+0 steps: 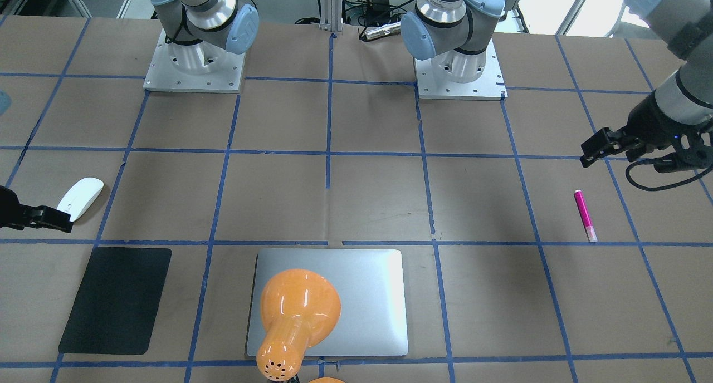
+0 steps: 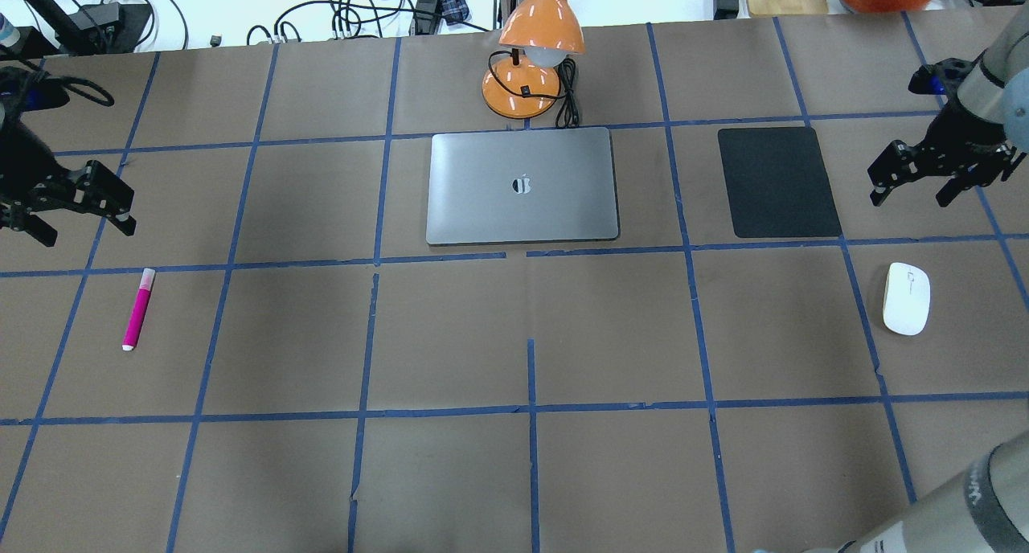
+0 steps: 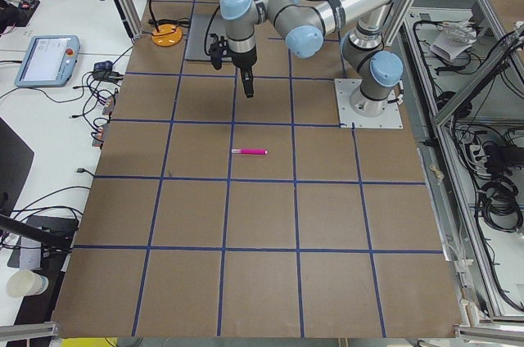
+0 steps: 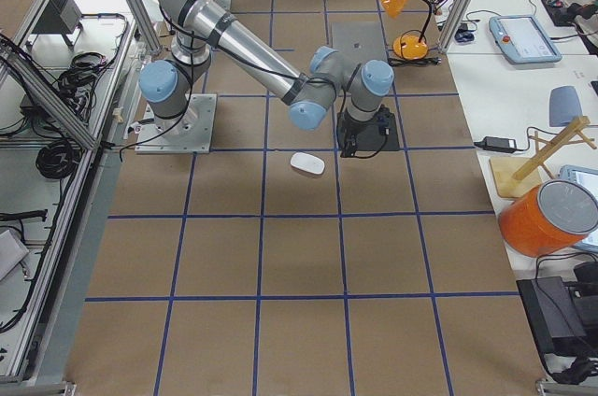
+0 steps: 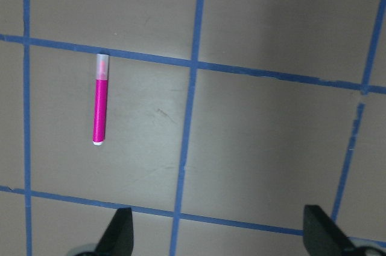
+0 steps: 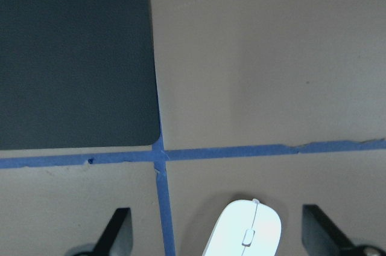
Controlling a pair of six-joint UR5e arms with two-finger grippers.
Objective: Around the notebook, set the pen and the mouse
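Observation:
The magenta pen (image 2: pixel 137 309) lies on the brown table at the far left; it shows in the left wrist view (image 5: pixel 100 108) too. My left gripper (image 2: pixel 86 231) hangs open above the table just beyond it, its fingers (image 5: pixel 117 235) holding nothing. Far right, the white mouse (image 2: pixel 907 298) rests on the table, and my right gripper (image 2: pixel 910 199) hovers open beyond it, beside the black pad. The mouse (image 6: pixel 244 232) sits below and to the near side of that gripper's fingers (image 6: pixel 114 235), untouched. The silver notebook (image 2: pixel 482 203) lies closed at the table's far middle.
An orange desk lamp (image 2: pixel 534 38) stands just behind the notebook, its shade overhanging it in the front-facing view (image 1: pixel 298 308). A thin black pad (image 2: pixel 777 182) lies to the notebook's right. Both arm bases (image 1: pixel 194 74) sit at the robot's edge. Blue tape lines grid the table.

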